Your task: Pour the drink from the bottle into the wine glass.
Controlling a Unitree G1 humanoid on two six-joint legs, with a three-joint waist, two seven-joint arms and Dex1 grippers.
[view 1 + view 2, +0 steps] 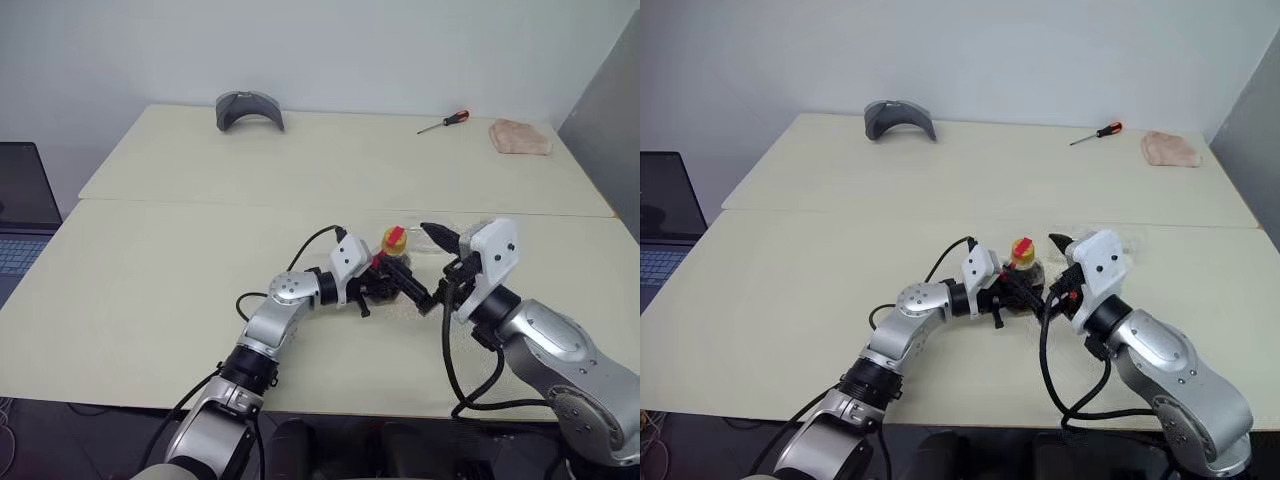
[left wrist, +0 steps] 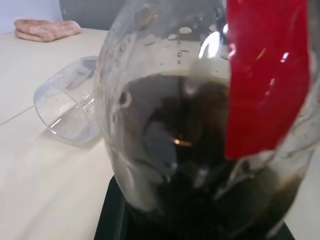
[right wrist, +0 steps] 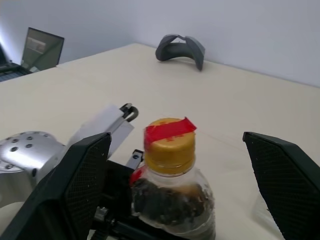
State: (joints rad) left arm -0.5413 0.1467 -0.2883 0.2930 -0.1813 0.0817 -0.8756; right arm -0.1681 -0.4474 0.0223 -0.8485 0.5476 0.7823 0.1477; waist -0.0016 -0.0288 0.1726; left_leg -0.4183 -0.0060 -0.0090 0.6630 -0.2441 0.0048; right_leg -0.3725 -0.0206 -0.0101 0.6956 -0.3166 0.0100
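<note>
**Bottle held, cap still on, glass lying down**

Head views: the bottle point(image 1: 1023, 268) stands upright near the middle of the near table point(image 1: 150, 290), its body clamped by the left gripper point(image 1: 392, 281), which reaches in from the left. The right gripper point(image 1: 1058, 270) sits just to the right of it, fingers spread wide and holding nothing. Far off lie a grey headset point(image 1: 249, 109), a screwdriver point(image 1: 443, 122) and a pink cloth point(image 1: 519, 137); a laptop point(image 1: 20, 215) sits at the far left.

Left wrist view: the drink point(image 2: 200, 165) fills the lower body, dark brown, under a red label strip point(image 2: 262, 75). The wine glass point(image 2: 70, 107) lies on its side just beyond the bottle.

Right wrist view: the open fingers point(image 3: 75, 190) flank the yellow cap point(image 3: 169, 142), which has red tape across it.

The step in hand looks like uncapping. Next, the right gripper would need to close on the cap and twist; the glass also needs standing up before any pouring. No brand or writing is readable.
</note>
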